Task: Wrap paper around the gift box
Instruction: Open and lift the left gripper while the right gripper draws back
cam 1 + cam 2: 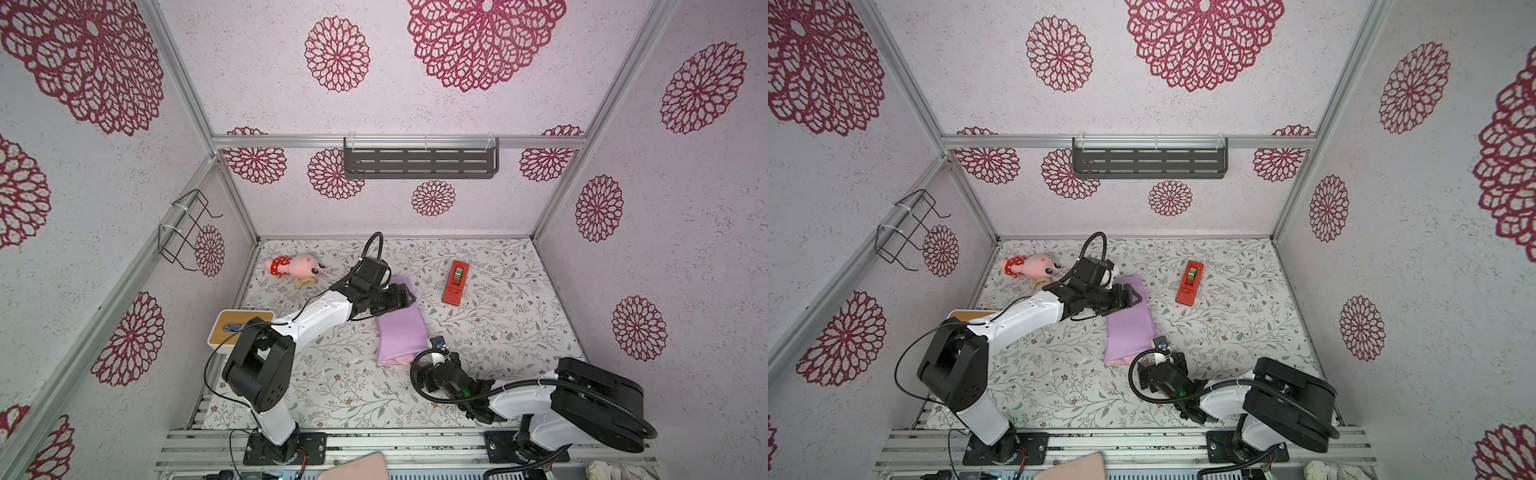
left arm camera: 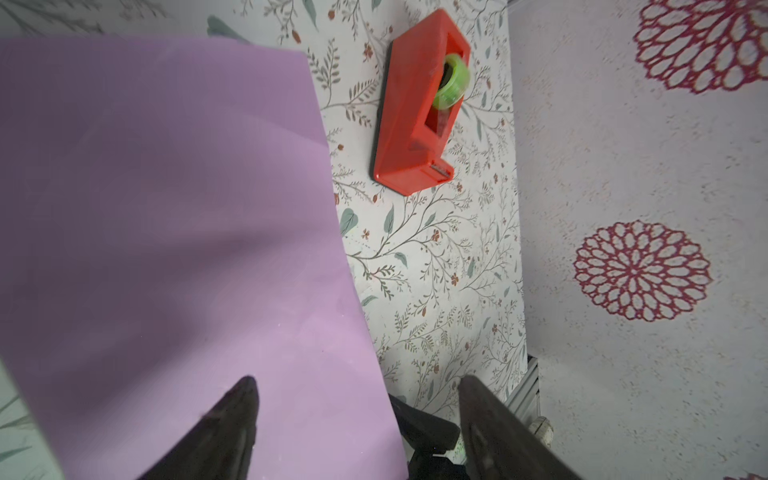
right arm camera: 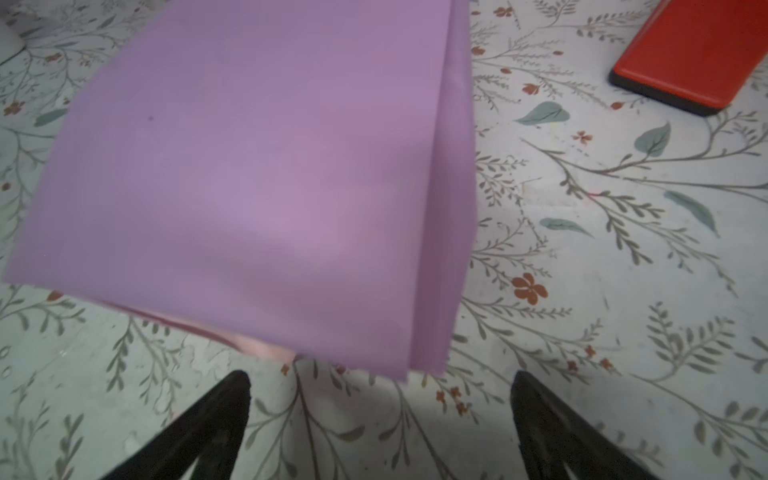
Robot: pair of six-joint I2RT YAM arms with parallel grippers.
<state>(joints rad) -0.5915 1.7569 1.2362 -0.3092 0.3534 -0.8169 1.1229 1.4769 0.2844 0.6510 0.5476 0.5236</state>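
Currently, table [image 1: 519, 340]: carrying everything.
Paper [image 1: 401, 332]: lying mid-table, lilac face out, folded over, probably hiding the gift box, which is not showing.
Left gripper [image 2: 357, 380]: hovering over the paper's far end, jaws spread, empty.
Right gripper [image 3: 380, 376]: hovering just off its near edge, jaws spread, empty.
Tape dispenser [image 1: 455, 282]: lying toward the far right corner, likely for sealing.

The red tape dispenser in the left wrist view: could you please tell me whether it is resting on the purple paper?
No, the red tape dispenser lies on the bare floral tabletop, clearly apart from the purple paper.
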